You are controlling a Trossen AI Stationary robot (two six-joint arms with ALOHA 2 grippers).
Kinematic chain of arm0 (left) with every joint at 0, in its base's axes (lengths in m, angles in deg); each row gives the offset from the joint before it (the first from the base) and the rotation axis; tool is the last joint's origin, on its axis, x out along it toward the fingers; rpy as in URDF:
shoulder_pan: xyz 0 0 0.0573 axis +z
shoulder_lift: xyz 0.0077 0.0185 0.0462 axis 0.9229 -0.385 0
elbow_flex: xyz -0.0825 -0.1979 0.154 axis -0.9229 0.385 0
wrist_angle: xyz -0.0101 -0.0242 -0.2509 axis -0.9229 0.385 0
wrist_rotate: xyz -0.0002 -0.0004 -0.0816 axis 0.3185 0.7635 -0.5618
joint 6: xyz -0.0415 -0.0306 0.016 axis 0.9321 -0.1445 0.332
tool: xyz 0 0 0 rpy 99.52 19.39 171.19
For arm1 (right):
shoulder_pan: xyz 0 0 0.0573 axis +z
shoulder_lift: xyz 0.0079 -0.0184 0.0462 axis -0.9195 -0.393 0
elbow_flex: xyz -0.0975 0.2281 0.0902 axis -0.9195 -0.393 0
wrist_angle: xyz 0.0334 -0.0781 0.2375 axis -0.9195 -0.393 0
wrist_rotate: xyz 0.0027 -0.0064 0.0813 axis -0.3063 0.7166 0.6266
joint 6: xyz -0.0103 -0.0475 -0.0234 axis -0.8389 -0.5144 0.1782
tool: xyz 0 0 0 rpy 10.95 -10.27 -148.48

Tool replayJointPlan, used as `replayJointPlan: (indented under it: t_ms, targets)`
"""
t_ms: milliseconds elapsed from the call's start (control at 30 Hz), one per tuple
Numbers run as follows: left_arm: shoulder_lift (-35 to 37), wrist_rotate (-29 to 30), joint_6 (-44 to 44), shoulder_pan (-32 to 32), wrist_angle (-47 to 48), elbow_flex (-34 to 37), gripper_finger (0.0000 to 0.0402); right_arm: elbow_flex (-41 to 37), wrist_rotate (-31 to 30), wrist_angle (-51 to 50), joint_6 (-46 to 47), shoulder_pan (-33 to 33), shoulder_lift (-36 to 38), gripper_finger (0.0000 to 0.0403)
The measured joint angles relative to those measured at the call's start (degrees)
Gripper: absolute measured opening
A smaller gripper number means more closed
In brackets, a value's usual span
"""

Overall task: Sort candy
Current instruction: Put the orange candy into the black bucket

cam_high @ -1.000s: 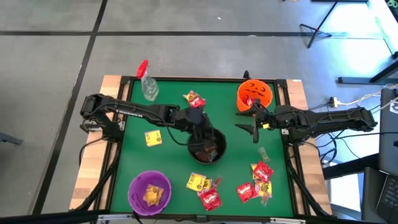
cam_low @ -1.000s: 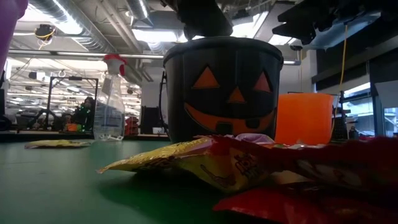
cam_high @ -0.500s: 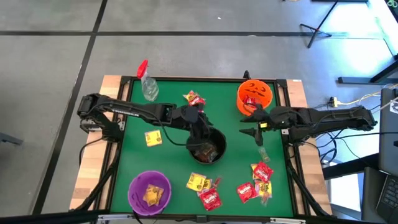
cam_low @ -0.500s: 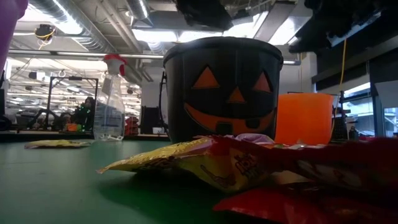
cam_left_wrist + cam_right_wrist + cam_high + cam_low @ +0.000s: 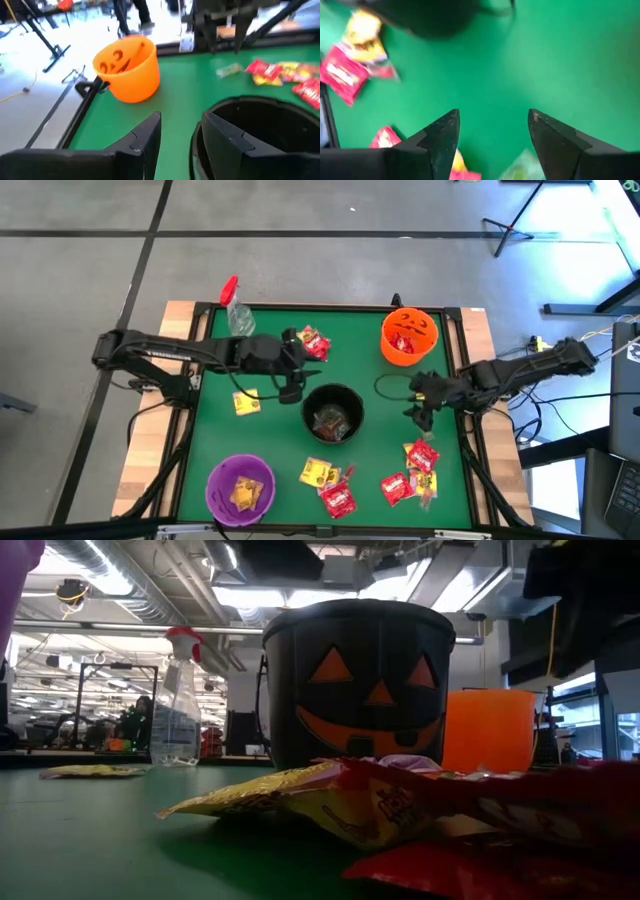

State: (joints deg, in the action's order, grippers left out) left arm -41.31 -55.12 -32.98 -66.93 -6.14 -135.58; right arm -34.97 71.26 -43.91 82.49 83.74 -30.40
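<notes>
Left gripper [image 5: 289, 390]: over the green mat [image 5: 380, 430], just beside the black bucket [image 5: 333, 413] on its spray-bottle side — fingers [image 5: 145, 137] spread apart, nothing between them.
Right gripper [image 5: 424, 417]: over bare mat between the orange bucket [image 5: 409, 335] and the candy pile at the near right corner; fingers [image 5: 442, 135] wide apart and empty.
Black bucket: mid-table, upright, a few wrapped pieces inside; the low view shows its pumpkin face [image 5: 372, 700].
Orange bucket: far right corner of the mat, red candy in it.
Purple bowl [image 5: 240, 490]: near left corner, yellow candy inside.
Red candy [image 5: 338, 500]: loose near the front edge, more red packs [image 5: 422, 455] to the right mixed with yellow, and one pack [image 5: 314, 343] at the far side near the left gripper.
Yellow candy [image 5: 317, 473]: one pack just in front of the black bucket, another [image 5: 246, 402] lying alone left of it — apart from the left gripper.
Spray bottle [image 5: 238, 315]: far left of the mat, standing upright, red top up.
</notes>
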Motion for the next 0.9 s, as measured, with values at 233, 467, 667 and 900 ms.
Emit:
replayJointPlan:
  t_ms: [233,467,667,900]
  targets:
    - [2.18,-0.41,2.7,-0.05,-11.12,9.54,0.0131,-0.01,-0.45,-7.97,13.27,8.7,-4.54,0.0233]
    - [2.16,-0.39,2.78,-0.07,-11.41,10.5,0.0131,-0.04,-3.26,3.37,10.77,23.24,-8.84,0.0233]
    - [2.16,-0.11,2.78,-0.07,-11.84,10.5,0.0131,-0.04,-6.7,11.21,9.24,33.81,-15.84,0.0234]
    - [2.16,0.09,4.18,-0.07,-11.88,10.5,0.0131,0.89,-1.79,18.67,9.22,41.77,-27.61,0.0233]
